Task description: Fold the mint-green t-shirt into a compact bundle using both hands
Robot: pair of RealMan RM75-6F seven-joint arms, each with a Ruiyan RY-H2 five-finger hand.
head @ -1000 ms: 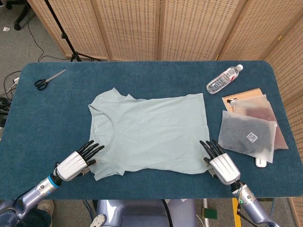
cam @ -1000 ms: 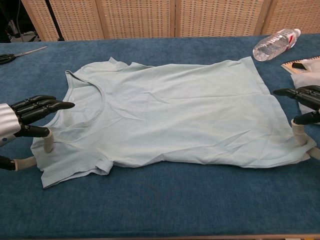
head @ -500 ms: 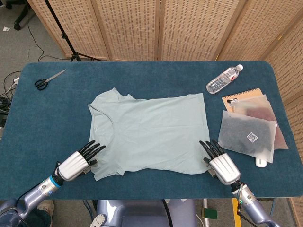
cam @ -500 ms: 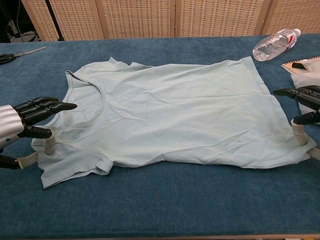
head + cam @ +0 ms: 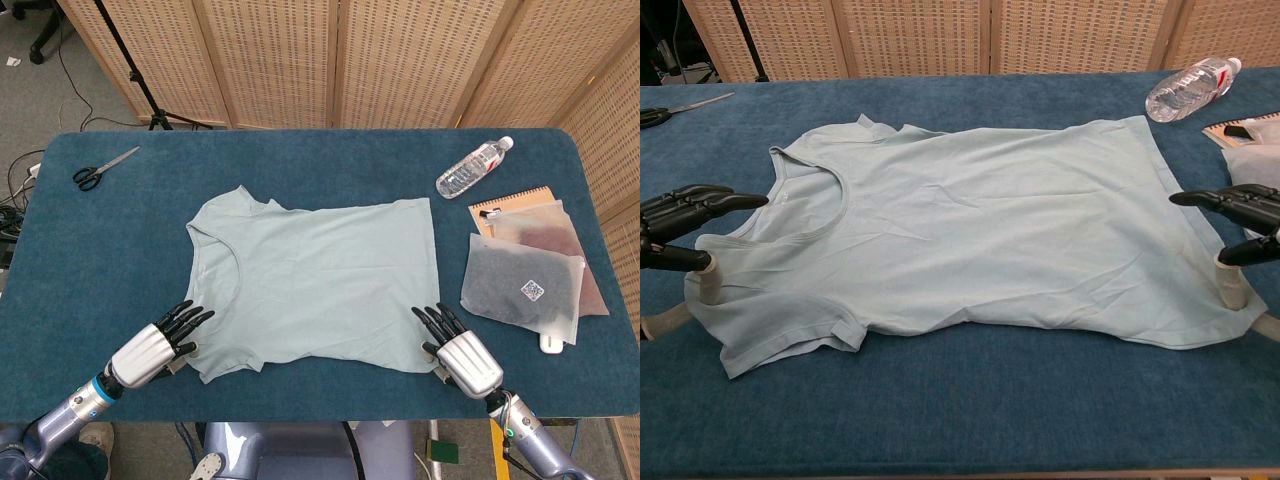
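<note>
Both hands have moved only slightly since a second ago, and the shirt's near edge and near sleeve sit about where they were. The shirt (image 5: 320, 285) lies flat mid-table, its long axis running across the table, collar toward the left edge and bottom hem toward the right edge. The left hand (image 5: 152, 345) is at the near left corner of the shirt, at the near sleeve; in the chest view its fingers (image 5: 700, 205) stretch out over the cloth while the thumb is under the sleeve edge, which is raised off the table. The right hand (image 5: 462, 350) is at the near right corner, at the bottom hem, in the same pose. Whether either hand has cloth pinched between thumb and fingers I cannot tell; the fingers look loosely together and nearly straight, not curled. Each hand is nearest its own end of the near long edge, and the rest of the shirt lies away from both, toward the far edge. Judged from that, the likely fold carries this near edge away from the robot over the body, both hands moving together. A bottle (image 5: 474, 167), pouches (image 5: 525, 290) and a notebook lie toward the right edge, scissors (image 5: 100, 168) at the far left corner, all apart from the shirt.
</note>
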